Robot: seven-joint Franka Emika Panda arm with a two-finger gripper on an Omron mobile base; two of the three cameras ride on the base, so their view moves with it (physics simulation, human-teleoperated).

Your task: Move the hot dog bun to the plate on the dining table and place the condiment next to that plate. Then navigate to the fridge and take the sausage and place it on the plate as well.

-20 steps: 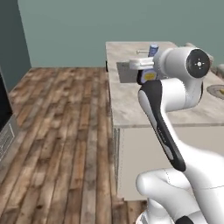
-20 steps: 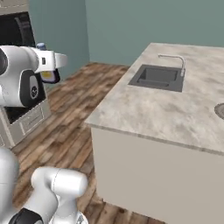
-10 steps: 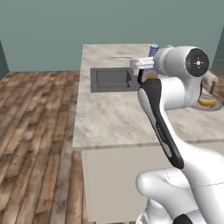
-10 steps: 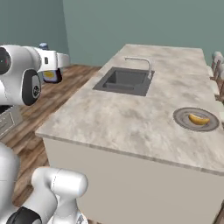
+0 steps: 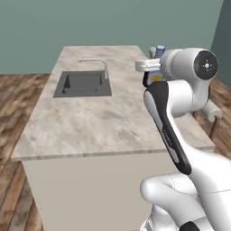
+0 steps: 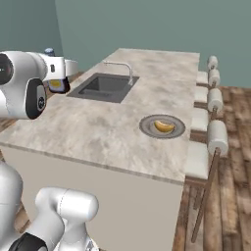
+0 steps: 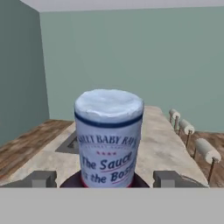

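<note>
Condiment [image 7: 108, 138] sits clamped upright in the pincer [image 7: 105, 178], carried high toward the plate [image 6: 162, 126] at centre-right of the counter [image 6: 108, 132].

Two rear base cameras, left and right, sharing the dining table [image 5: 90, 122], close hand camera level

The sauce bottle [image 7: 108, 140] has its base cut off at the bottom of the hand view, and its label text runs out of sight round the side. From the left, the gripper [image 5: 168, 113] hides only its middle. The stools [image 6: 215, 137] run off the right edge.
</note>
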